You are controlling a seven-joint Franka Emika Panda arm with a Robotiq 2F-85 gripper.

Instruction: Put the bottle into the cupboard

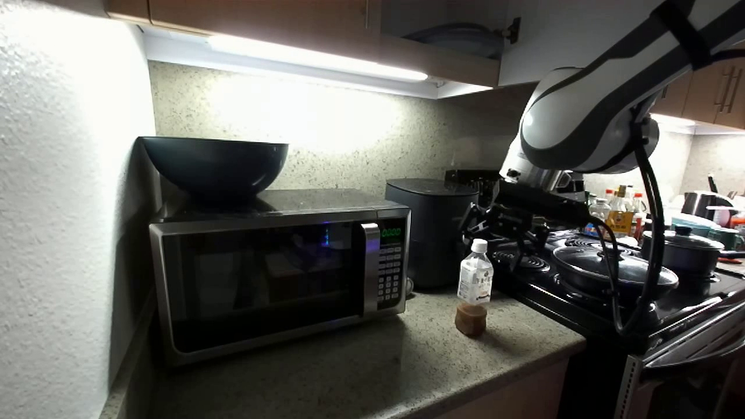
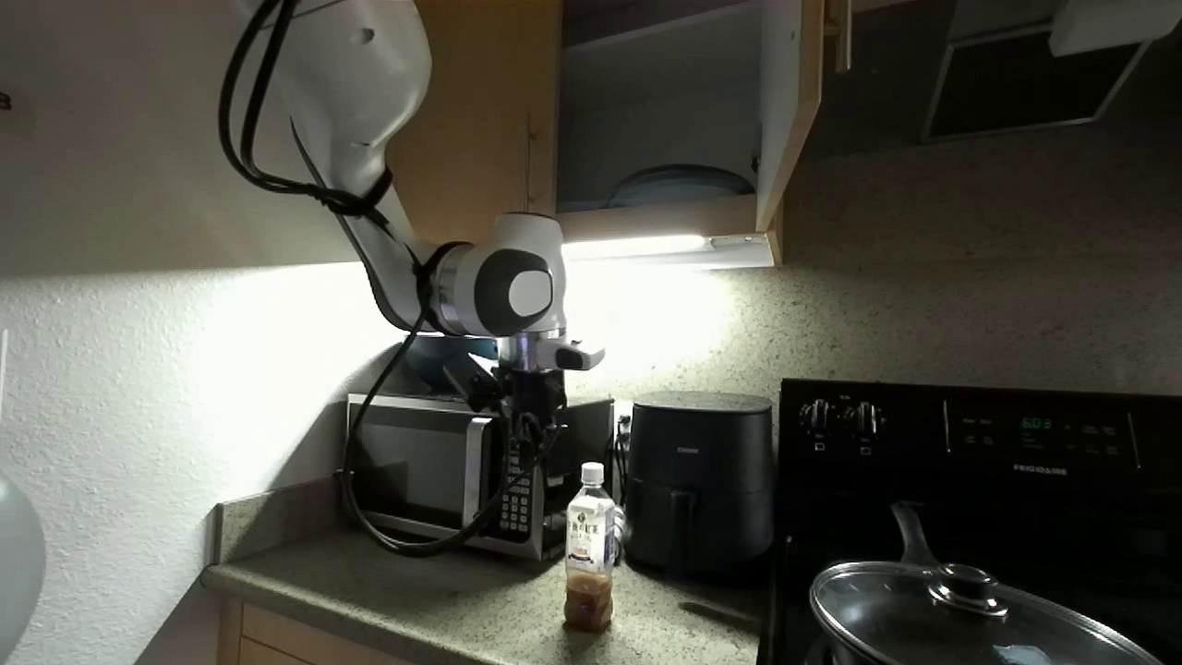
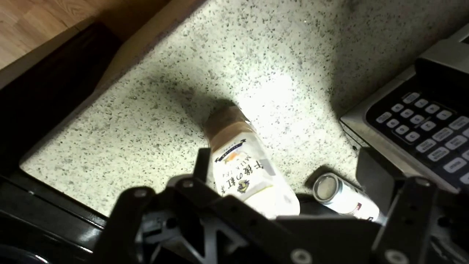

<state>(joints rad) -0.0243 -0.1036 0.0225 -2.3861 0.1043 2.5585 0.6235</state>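
The bottle (image 1: 476, 279) stands upright on the counter, with a white cap and brown liquid low inside; it also shows in an exterior view (image 2: 588, 545) and the wrist view (image 3: 242, 165), where its cap is hidden behind the gripper. My gripper (image 3: 287, 168) is open and empty, its fingers wide apart; the left finger overlaps the bottle's edge in the picture. In an exterior view the gripper (image 1: 500, 230) is behind the bottle's cap; in an exterior view the gripper (image 2: 536, 439) is above and left of it. The overhead cupboard (image 2: 660, 222) has one door (image 2: 796, 111) standing open.
A microwave (image 1: 262, 279) with a dark bowl (image 1: 215, 166) on top stands beside the bottle. A black air fryer (image 2: 702, 480) is behind it. A stove with a lidded pan (image 1: 614, 270) adjoins the counter. A small white cylinder (image 3: 348, 200) lies near the microwave. A dish (image 2: 679, 185) is inside the cupboard.
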